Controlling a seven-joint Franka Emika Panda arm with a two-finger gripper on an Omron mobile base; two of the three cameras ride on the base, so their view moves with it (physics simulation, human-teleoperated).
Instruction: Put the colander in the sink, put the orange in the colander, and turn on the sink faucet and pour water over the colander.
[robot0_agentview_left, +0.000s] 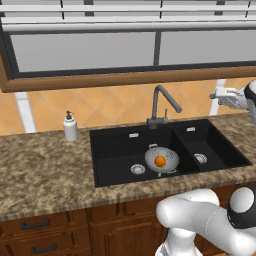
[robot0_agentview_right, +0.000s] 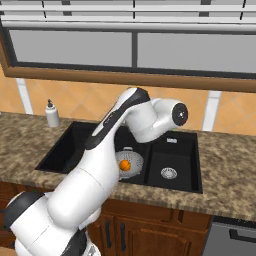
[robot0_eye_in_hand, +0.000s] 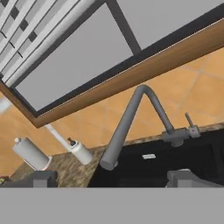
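Note:
The grey colander (robot0_agentview_left: 161, 158) stands in the left basin of the black sink (robot0_agentview_left: 115, 147), close to the divider, with the orange (robot0_agentview_left: 160, 161) inside it. From the right base view the colander (robot0_agentview_right: 133, 161) and orange (robot0_agentview_right: 125, 165) peek out from behind my arm. The dark faucet (robot0_agentview_left: 160, 102) rises behind the sink, its spout angled right. My gripper (robot0_agentview_left: 218, 95) hovers open and empty to the right of the faucet, at about spout height. In the hand view the faucet (robot0_eye_in_hand: 131, 122) and its lever (robot0_eye_in_hand: 189, 120) lie ahead of the gripper (robot0_eye_in_hand: 113, 179). Water is out of view.
A white soap dispenser (robot0_agentview_left: 70, 127) stands on the speckled counter (robot0_agentview_left: 45, 165) left of the sink. The smaller right basin (robot0_agentview_right: 170, 155) holds only its drain. A window and tiled wall run behind the faucet. A pale roll (robot0_eye_in_hand: 30, 154) stands far left.

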